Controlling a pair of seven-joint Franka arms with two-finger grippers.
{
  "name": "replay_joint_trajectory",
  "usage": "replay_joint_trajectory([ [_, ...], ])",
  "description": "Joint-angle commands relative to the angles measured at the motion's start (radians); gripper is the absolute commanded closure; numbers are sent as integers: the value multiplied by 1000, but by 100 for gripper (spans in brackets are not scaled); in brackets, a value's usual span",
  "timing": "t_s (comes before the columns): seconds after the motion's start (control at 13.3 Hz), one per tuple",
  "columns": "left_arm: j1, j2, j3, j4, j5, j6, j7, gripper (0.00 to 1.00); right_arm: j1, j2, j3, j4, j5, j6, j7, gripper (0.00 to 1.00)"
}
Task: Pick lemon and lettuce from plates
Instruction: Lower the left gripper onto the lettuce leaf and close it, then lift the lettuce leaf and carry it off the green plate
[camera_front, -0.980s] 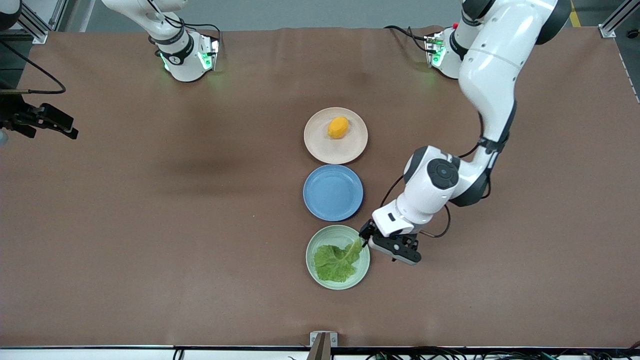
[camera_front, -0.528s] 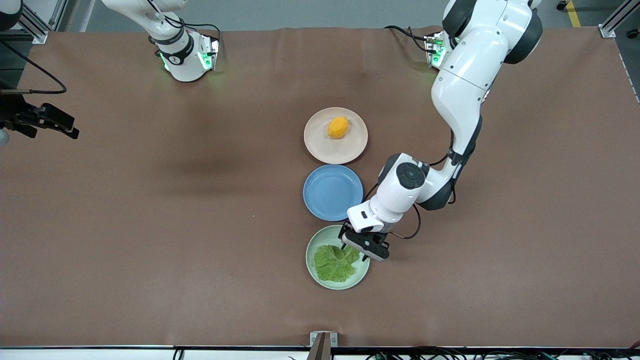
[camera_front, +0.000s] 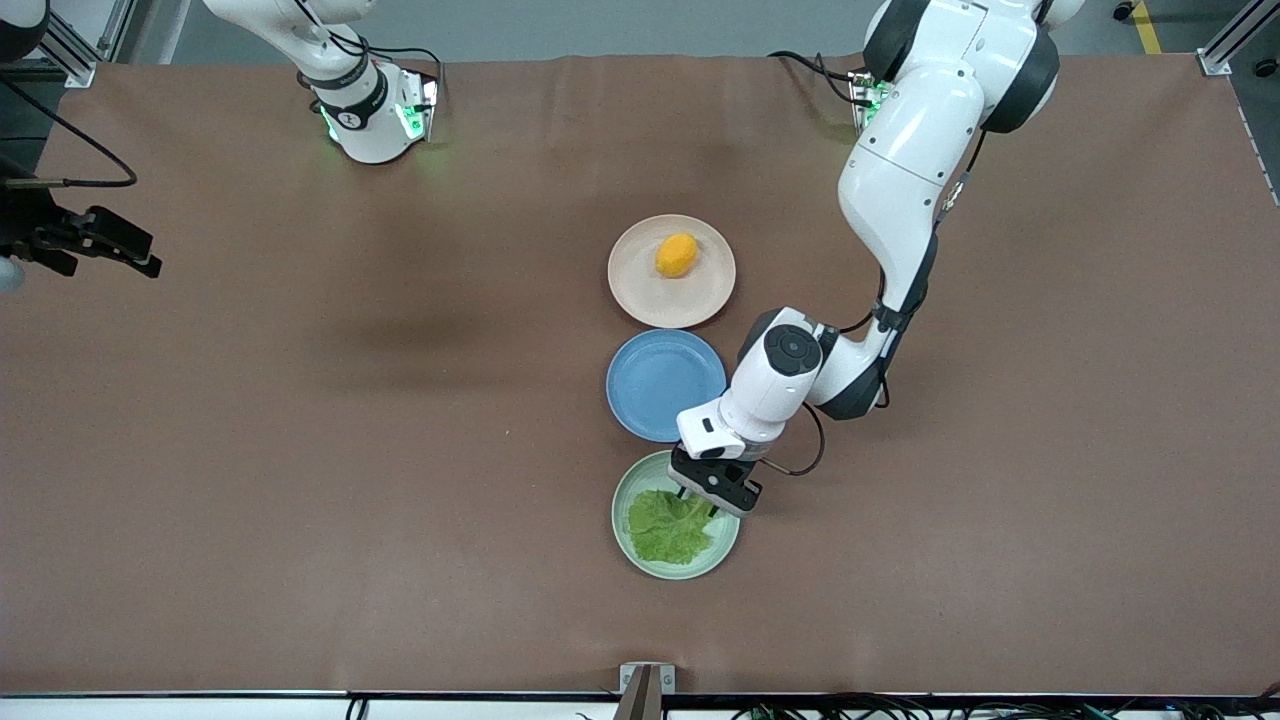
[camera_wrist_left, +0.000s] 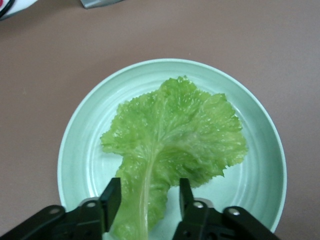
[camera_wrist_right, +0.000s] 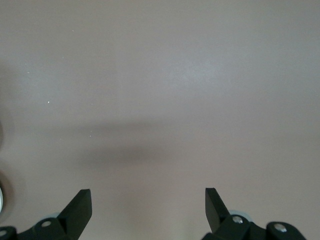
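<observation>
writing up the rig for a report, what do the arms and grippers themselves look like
Both arms are glossy white with rounded segments and black joint bands; the bases glow green. The left arm's wrist has a round black cap, and a thin black cable loops beside it. The left gripper and right gripper are black, with flat two-finger tips showing small silver screws.

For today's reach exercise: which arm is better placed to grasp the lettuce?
Left. Its tool is open astride the lettuce stem on the green plate; the right tool waits open over bare table.

Glossy white arm (camera_front: 905, 150) shells, black joints, black cables.
</observation>
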Motion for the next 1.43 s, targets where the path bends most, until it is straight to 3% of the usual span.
replay_joint_trajectory([
  [0.0, -28, 27, 37, 30, 1, 10, 13, 54, 2, -25, -1, -26, 24, 2, -11, 0],
  [0.15, -28, 31, 42, 30, 1, 10, 31, 70, 3, -25, -1, -25, 29, 2, -13, 0],
  [0.3, -28, 33, 42, 30, 1, 17, 44, 96, 3, -25, -3, -25, 29, 0, -19, 0],
  [0.38, -28, 30, 42, 30, 1, 17, 57, 100, 3, -25, -3, -23, 28, 2, -49, 0],
  [0.6, -24, 7, 49, 30, 7, 17, 62, 100, 3, -25, -3, -23, 17, 0, -74, 0],
  [0.83, -13, -76, 63, 16, -4, -21, 35, 100, 2, -25, -3, -22, 15, -9, -73, 0],
  [1.13, 57, -250, 63, 9, -5, -329, 28, 99, -3, -14, -6, 1, 5, -15, -67, 0],
  [1.36, 136, -398, 62, -57, -5, -578, 25, 96, -10, 38, -9, 50, -2, -21, -74, 0],
])
